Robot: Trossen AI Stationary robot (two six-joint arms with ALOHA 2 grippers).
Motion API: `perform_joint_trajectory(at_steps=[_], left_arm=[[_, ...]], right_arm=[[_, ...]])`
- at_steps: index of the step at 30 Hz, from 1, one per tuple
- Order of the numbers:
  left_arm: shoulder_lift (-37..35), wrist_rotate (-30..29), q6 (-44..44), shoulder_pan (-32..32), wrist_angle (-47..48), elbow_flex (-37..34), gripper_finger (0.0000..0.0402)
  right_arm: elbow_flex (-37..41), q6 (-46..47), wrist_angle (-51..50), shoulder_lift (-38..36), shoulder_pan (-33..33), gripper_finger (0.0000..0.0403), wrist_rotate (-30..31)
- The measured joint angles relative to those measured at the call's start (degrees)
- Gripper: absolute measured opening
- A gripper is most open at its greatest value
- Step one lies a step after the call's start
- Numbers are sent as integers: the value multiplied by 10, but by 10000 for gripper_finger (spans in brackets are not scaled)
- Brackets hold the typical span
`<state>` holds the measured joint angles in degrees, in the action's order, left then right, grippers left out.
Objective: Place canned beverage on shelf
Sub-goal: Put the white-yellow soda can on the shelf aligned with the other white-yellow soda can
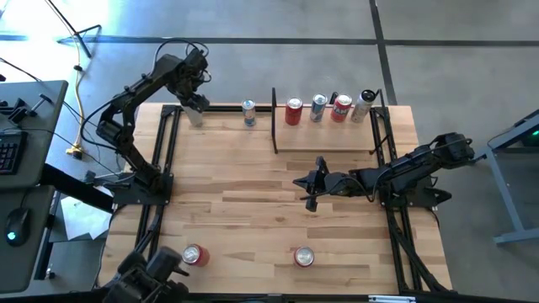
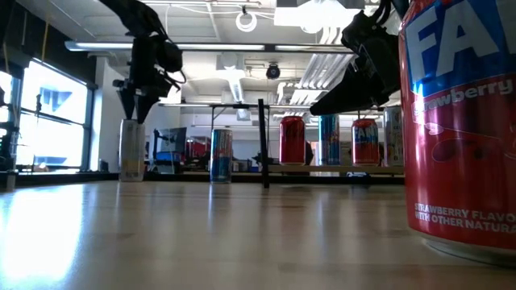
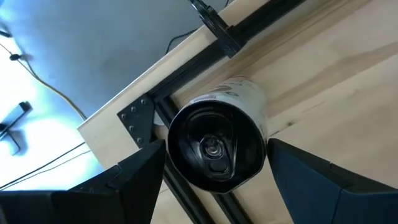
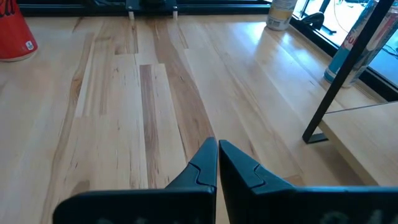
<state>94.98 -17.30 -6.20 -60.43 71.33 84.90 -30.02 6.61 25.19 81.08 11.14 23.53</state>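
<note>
Left gripper [image 1: 195,107] hangs spread wide directly above a pale can [image 3: 217,142] standing upright at the far-left corner of the table [image 1: 253,202], its two dark fingers [image 3: 134,180] flanking the can's top without touching it in the left wrist view. Right gripper [image 1: 310,187] waits with its fingers pressed together and holding nothing, over the middle of the table, just near of the shelf [image 1: 324,137]. That shelf sits at the far right, already carrying four cans along its far edge, while a blue can [image 1: 248,112] stands on the table just left of the shelf's black upright. Two red cans [image 1: 195,255] rest at the near edge. To grasp well, the left arm would likely need to descend straight, keeping the can centred between the fingers, and close on the body below the rim, since the table-frame bar lies close beside the can. Carrying it right then calls for clearing the blue can and the upright, and choosing open shelf space near of the row.
</note>
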Motion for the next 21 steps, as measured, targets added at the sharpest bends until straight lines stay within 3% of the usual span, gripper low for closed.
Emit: perform_joint_trajectory(at_steps=[13, 21], left_arm=[[15, 1, 0, -8, -7, 0, 273], [14, -77, -10, 18, -2, 26, 273]], right_arm=[[0, -1, 8, 0, 0, 0, -1], [0, 0, 8, 0, 0, 0, -2]])
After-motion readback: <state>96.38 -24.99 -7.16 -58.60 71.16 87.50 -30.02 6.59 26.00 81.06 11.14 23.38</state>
